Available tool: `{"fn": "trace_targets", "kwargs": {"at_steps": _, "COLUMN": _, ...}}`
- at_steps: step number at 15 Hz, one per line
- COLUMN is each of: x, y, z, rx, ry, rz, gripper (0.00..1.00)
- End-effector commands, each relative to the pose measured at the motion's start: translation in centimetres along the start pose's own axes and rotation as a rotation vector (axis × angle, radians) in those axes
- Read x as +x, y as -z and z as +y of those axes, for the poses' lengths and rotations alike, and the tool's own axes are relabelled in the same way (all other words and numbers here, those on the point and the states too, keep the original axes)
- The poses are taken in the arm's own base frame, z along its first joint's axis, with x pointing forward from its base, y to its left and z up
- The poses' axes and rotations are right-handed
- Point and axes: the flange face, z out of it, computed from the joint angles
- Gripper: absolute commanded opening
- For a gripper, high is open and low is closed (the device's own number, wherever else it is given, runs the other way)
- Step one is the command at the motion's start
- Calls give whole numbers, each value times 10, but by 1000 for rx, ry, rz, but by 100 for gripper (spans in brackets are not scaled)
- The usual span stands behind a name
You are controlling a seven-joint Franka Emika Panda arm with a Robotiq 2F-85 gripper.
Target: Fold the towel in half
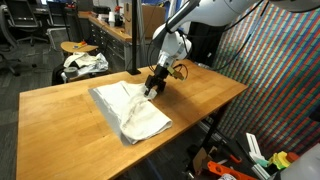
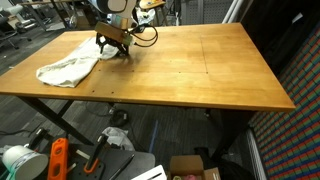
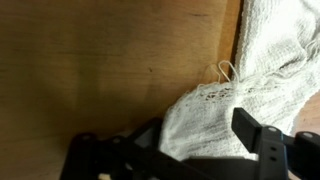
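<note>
The towel (image 1: 130, 110) is a white, rumpled cloth lying part-folded on the wooden table (image 1: 60, 125). In an exterior view the towel (image 2: 66, 68) lies near the table's corner. My gripper (image 1: 153, 90) is down at the towel's edge nearest the arm, and shows there too in an exterior view (image 2: 112, 47). In the wrist view a lacy corner of the towel (image 3: 255, 60) lies between the two dark fingers, which stand wide apart on either side of the gripper (image 3: 200, 140). The right fingertip (image 3: 252, 130) stands over the cloth; neither finger presses on it.
A stool behind the table carries a white cloth bundle (image 1: 85, 62). A mesh partition (image 1: 285, 70) stands to one side. Tools and boxes (image 2: 60, 160) lie in front of the table (image 2: 200, 70). Office chairs and desks stand further back.
</note>
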Motion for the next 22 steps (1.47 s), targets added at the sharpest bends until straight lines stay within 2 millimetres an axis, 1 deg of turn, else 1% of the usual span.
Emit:
{"fn": "trace_targets", "kwargs": {"at_steps": 1, "x": -13, "y": 7, "z": -13, "rx": -11, "ry": 40, "rz": -1, "gripper": 49}}
{"fn": "trace_targets", "kwargs": {"at_steps": 2, "x": -15, "y": 7, "z": -14, "rx": -10, "ry": 44, "rz": -1, "gripper": 43}}
{"fn": "trace_targets", "kwargs": {"at_steps": 3, "x": -16, "y": 7, "z": -16, "rx": -10, "ry": 47, "rz": -1, "gripper": 34}}
{"fn": "trace_targets", "kwargs": {"at_steps": 5, "x": -18, "y": 8, "z": -19, "rx": -14, "ry": 50, "rz": 6, "gripper": 20}}
{"fn": "trace_targets", "kwargs": {"at_steps": 8, "x": -15, "y": 14, "z": -26, "rx": -22, "ry": 43, "rz": 33, "gripper": 11}}
{"fn": "trace_targets", "kwargs": {"at_steps": 9, "x": -13, "y": 15, "z": -27, "rx": -24, "ry": 42, "rz": 43, "gripper": 11}}
{"fn": "trace_targets", "kwargs": {"at_steps": 12, "x": -6, "y": 15, "z": -31, "rx": -34, "ry": 36, "rz": 56, "gripper": 17}}
{"fn": "trace_targets", "kwargs": {"at_steps": 13, "x": -5, "y": 16, "z": -33, "rx": -36, "ry": 36, "rz": 61, "gripper": 17}}
{"fn": "trace_targets", "kwargs": {"at_steps": 14, "x": -5, "y": 18, "z": -35, "rx": -37, "ry": 38, "rz": 67, "gripper": 19}}
{"fn": "trace_targets", "kwargs": {"at_steps": 15, "x": -5, "y": 20, "z": -38, "rx": -37, "ry": 41, "rz": 71, "gripper": 17}}
{"fn": "trace_targets", "kwargs": {"at_steps": 16, "x": -5, "y": 25, "z": -42, "rx": -35, "ry": 47, "rz": 71, "gripper": 19}}
{"fn": "trace_targets", "kwargs": {"at_steps": 17, "x": -6, "y": 29, "z": -46, "rx": -33, "ry": 53, "rz": 76, "gripper": 17}}
{"fn": "trace_targets", "kwargs": {"at_steps": 19, "x": -6, "y": 41, "z": -59, "rx": -31, "ry": 66, "rz": 105, "gripper": 16}}
{"fn": "trace_targets", "kwargs": {"at_steps": 22, "x": -4, "y": 55, "z": -80, "rx": -30, "ry": 85, "rz": 131, "gripper": 18}}
